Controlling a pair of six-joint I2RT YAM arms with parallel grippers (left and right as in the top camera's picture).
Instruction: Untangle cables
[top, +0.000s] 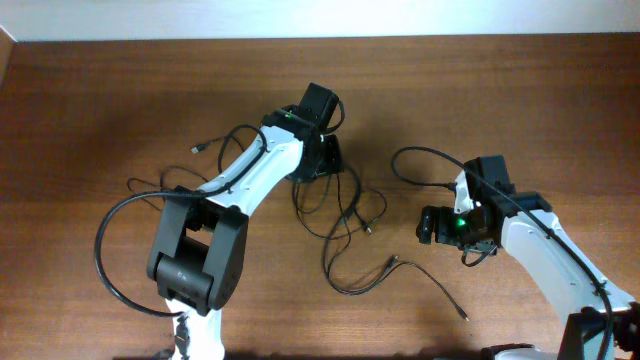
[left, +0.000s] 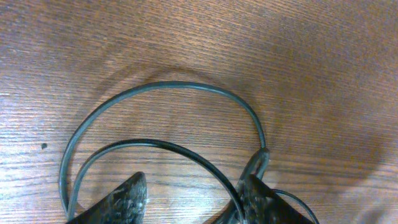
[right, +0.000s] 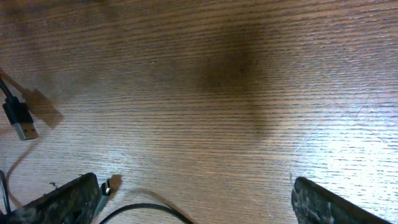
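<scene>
Left gripper (left: 196, 193) jaws apart, straddling loop of thin black cables (left: 174, 84), likely lining up pinch. Right gripper (right: 199, 199) wide open, empty, right of tangle, ready to pull.

The bench (top: 90, 120) is brown wood with a fine grain running from side to side, and it fills nearly the whole overhead view. Along its far edge runs a pale strip (top: 320, 18), cream-white and plain. Close up in the left wrist view, the wood carries one small dark speck (left: 43, 146). In the right wrist view a soft dark shadow (right: 233, 62) lies across the grain, and a bright patch of glare (right: 348, 146) sits toward the lower right.
</scene>
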